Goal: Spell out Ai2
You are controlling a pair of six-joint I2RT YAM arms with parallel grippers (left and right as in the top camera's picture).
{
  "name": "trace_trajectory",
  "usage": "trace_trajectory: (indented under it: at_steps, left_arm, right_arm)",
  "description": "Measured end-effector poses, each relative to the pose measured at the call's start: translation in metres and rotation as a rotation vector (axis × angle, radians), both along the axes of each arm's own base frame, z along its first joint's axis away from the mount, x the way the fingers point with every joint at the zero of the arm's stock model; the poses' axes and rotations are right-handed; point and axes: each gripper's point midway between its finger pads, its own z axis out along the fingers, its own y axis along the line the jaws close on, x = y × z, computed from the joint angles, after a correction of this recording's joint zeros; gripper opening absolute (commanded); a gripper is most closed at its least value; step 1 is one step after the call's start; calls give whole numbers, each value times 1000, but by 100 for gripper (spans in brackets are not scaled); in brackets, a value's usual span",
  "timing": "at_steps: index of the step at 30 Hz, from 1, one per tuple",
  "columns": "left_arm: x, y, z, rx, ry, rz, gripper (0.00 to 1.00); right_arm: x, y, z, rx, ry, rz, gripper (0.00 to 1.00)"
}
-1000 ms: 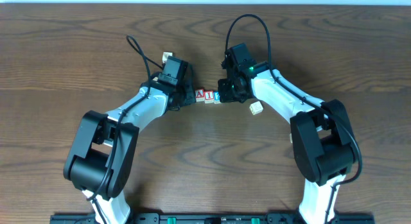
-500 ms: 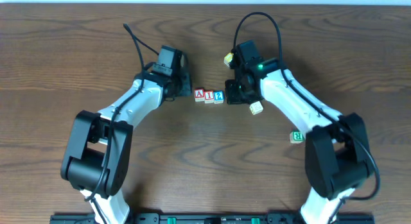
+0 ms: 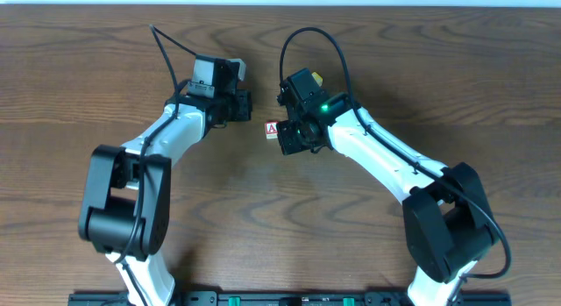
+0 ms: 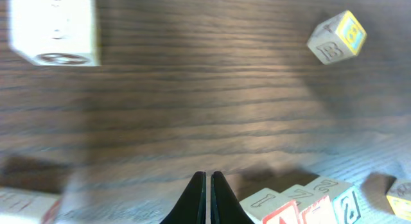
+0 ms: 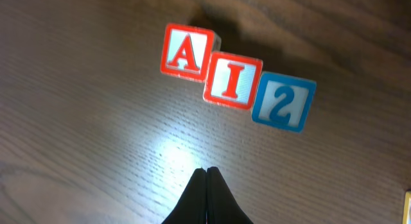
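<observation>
Right gripper (image 3: pixel 292 139) sits over the middle of the counter (image 3: pixel 88 60) in the overhead shot, right on top of the word. Only the A cube (image 3: pixel 272 128) pokes out at its left side; whatever continues to the right is hidden under it. The left gripper (image 3: pixel 248 104) is off to the left and a bit farther back, clear of the A cube.

Right wrist cam is the good one. The fingers are pinched fully together with nothing between them, hanging above bare wood on the near side of the row. A cube, I cube (image 5: pixel 233 79) and 2 cube (image 5: pixel 284 102) sit face up, side by side and touching. The row's long axis slopes gently down to the right in frame, so the characters lean a little clockwise, tops pointing away from the fingers.

Left wrist cam: fingers closed tight too, holding nothing. The row is at the bottom edge just right of the tips, partly cropped. A whitish cube (image 4: pixel 54 28) is far left, and a tilted yellow-faced cube (image 4: pixel 337 36) far right.
</observation>
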Motion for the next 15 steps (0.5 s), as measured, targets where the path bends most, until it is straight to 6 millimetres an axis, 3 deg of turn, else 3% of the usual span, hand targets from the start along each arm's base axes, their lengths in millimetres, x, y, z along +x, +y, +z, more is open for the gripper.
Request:
trace_trajectory:
  at_steps: [5, 9, 12, 15]
  left_arm:
    - [0, -17, -18, -81, 20, -63, 6]
    - [-5, -25, -20, -123, 39, -95, 6]
    - [-7, -29, -18, -144, 39, -114, 6]
    - [-5, -34, -13, -163, 13, -142, 6]
  right_arm:
    - [-1, -3, -1, -3, 13, -20, 2]
    - [1, -8, 1, -3, 16, -35, 2]
    - [7, -15, 11, 10, -7, -54, 2]
    - [16, -24, 36, 39, -63, -76, 2]
